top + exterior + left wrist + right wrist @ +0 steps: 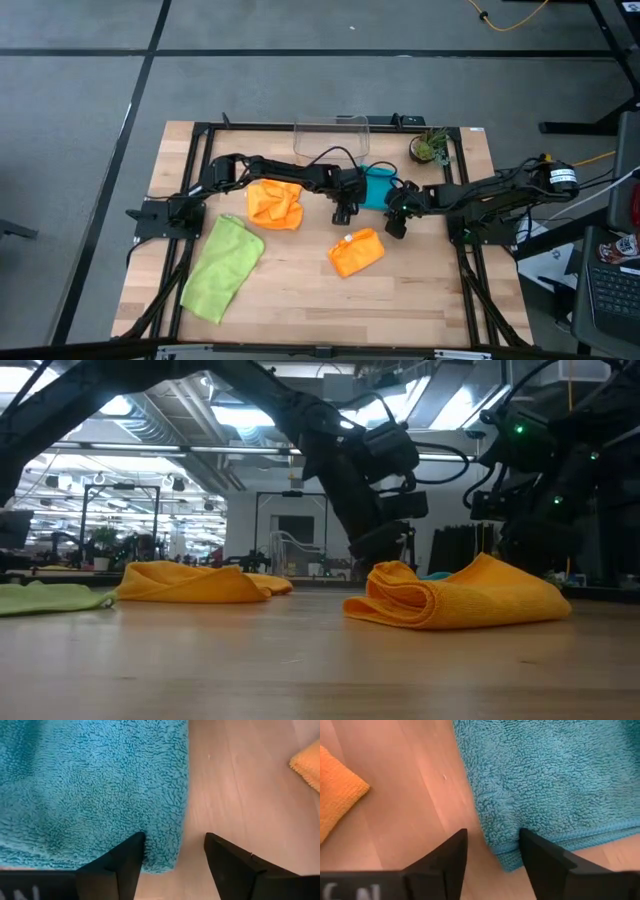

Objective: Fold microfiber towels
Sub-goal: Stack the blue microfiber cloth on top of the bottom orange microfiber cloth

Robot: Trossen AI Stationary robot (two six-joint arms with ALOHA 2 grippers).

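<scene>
Overhead view, centre-right of frame: the teal blue fleecy microfiber towel (379,186) lies flat on the wooden bench (300,290), flanked by both grippers. The left gripper (344,213) sits at its left near corner, the right gripper (396,225) at its right near corner; each stands open, straddling a towel corner, gripping nothing yet.
</scene>
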